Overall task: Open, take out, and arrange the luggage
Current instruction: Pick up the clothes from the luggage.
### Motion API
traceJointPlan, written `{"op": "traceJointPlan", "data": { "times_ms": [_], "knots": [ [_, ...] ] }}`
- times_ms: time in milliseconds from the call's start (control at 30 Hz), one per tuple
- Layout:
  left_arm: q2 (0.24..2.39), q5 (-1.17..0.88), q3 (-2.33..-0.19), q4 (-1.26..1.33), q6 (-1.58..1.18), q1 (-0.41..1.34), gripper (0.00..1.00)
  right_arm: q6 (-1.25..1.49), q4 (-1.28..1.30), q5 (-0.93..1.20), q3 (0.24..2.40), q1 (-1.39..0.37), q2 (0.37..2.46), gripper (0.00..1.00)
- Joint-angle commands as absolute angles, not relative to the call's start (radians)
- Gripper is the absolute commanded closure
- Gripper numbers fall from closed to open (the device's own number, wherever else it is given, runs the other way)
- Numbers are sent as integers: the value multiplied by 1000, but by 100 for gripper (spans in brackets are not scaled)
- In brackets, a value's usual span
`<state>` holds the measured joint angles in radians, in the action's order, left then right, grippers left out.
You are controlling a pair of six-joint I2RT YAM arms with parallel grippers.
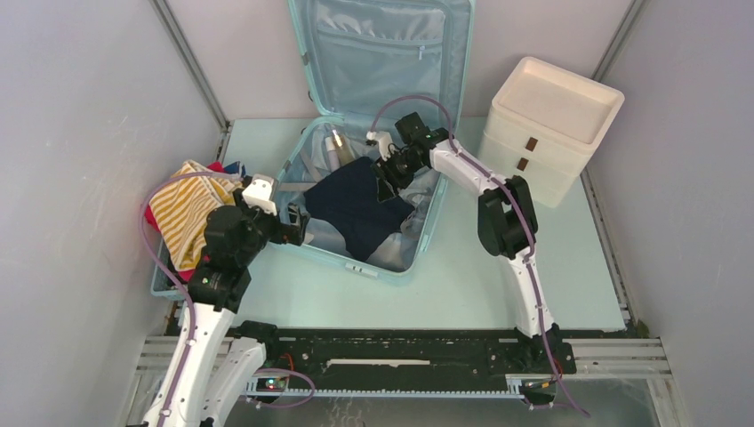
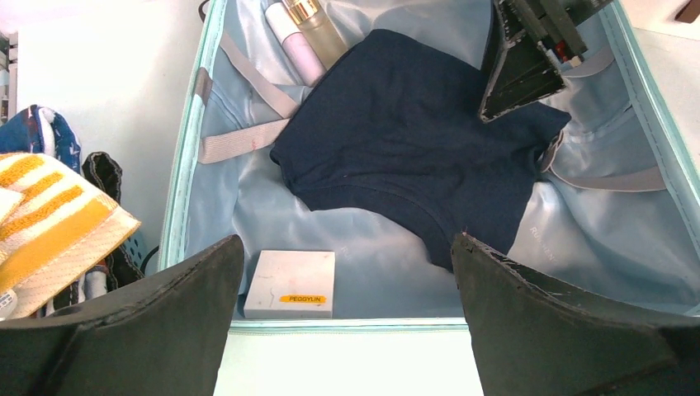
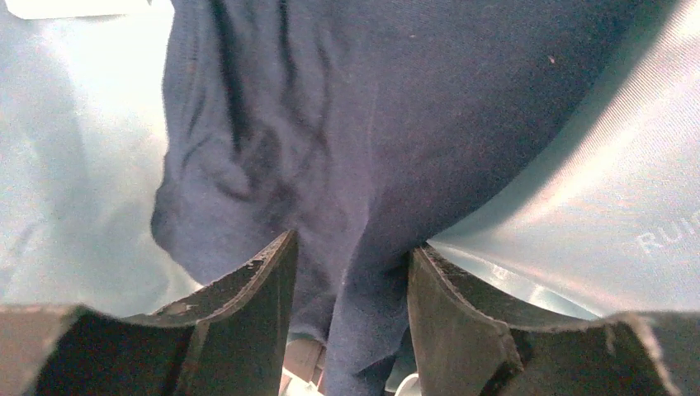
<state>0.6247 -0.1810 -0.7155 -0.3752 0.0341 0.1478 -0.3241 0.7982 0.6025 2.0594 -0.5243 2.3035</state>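
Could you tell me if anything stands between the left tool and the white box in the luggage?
Nothing: the open left tool is already over the luggage's near rim, the white box just inside.

Far right of bench: cream-white stacked box, open tray on top, two brown tabs on the front. Far left: small blue basket, heaped with a yellow-and-white striped cloth; blue patterned fabric just behind it, something red underneath, possibly another garment. Centre: navy garment, crumpled, lying flat. Touching its far edge: pink-white tube and clear bottle with gold cap, side by side. Near its front edge, apart from it: flat white box with yellow label reading PEGGYLIN.
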Motion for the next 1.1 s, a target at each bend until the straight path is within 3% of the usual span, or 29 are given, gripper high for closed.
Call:
{"op": "traceJointPlan", "data": {
  "times_ms": [0, 133, 267, 533, 767, 1067],
  "knots": [
    [621, -200, -701, -338, 38, 141, 0, -299, 814, 547, 2118, -535, 2342, 48],
    [620, -200, -699, -337, 38, 141, 0, -317, 816, 547, 2123, -534, 2319, 82],
    [621, -205, -699, -336, 38, 141, 0, -360, 830, 591, 2127, -533, 2244, 99],
    [599, -269, -692, -313, 39, 141, 0, -492, 852, 653, 2113, -542, 2070, 100],
    [587, -564, -645, -217, 89, 141, 0, -699, 939, 680, 2088, -581, 1999, 100],
    [761, -650, -740, -199, 128, 141, 0, -829, 966, 655, 2008, -632, 1920, 100]
  ]
}}
